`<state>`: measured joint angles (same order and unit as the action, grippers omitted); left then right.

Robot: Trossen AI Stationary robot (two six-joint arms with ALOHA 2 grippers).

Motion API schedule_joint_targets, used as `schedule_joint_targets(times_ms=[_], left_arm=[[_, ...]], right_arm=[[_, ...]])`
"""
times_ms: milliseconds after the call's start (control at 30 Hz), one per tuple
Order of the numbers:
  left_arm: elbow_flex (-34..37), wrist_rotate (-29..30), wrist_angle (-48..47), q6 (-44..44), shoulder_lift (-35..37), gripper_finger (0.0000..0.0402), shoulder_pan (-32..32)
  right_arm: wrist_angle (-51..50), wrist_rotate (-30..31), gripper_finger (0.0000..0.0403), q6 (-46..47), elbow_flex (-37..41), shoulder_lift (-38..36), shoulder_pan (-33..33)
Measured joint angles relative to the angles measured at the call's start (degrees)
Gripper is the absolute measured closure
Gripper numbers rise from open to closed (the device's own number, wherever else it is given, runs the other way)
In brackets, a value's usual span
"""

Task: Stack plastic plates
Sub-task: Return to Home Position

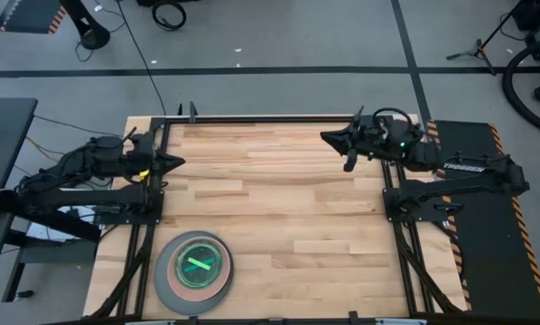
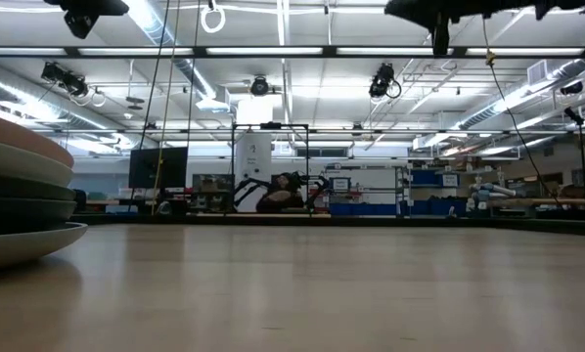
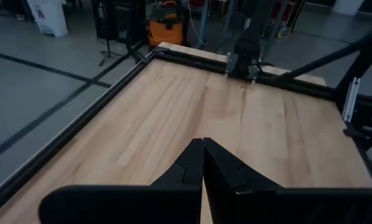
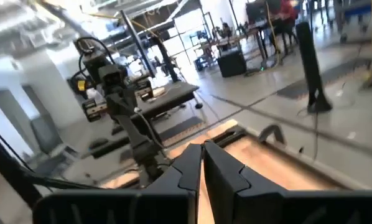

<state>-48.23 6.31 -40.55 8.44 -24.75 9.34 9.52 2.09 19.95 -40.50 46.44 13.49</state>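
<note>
Plastic plates [image 1: 194,271]: round, flat, smooth stack

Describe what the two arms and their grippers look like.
Both are black jointed links with cables. The right arm bears white lettering and a green light near its wrist; the left arm shows a yellow patch. The left gripper and right gripper each end in two dark pointed fingers.

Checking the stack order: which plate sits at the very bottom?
The large grey plate; its rim sticks out beyond every plate above it.
</note>
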Motion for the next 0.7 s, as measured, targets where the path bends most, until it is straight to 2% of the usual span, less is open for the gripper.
schedule_joint_targets(times_ms=[133, 200, 400, 500, 567, 700], left_arm=[[0.0, 0.04, 0.0, 1.21, 0.04, 0.0388, 0.0], [0.0, 0.05, 0.02, 1.39, 0.02, 0.0388, 0.0], [0.0, 0.07, 0.04, 2.46, 0.02, 0.0388, 0.0], [0.0, 0.66, 0.17, 1.4, 0.02, 0.0388, 0.02], [0.0, 1.4, 0.33, -0.13, 0.02, 0.0388, 0.07], [0.0, 1.4, 1.65, 3.3, 0.4, 0.0388, -0.35]], right_arm=[[0.07, -0.41, 0.0373, 7.85, 4.53, -1.26, 0.16], [-0.63, -3.03, 0.0373, 8.96, 6.77, -1.75, 0.18], [0.41, -20.84, 0.0374, 8.87, 11.83, -3.14, 0.12], [6.35, -26.64, 0.0374, 5.02, 12.54, -4.71, -1.08], [7.65, -26.95, 0.0375, 2.81, 12.55, -6.62, -2.14], [4.08, -19.11, 0.0377, -0.51, 12.66, -12.17, -4.08]])
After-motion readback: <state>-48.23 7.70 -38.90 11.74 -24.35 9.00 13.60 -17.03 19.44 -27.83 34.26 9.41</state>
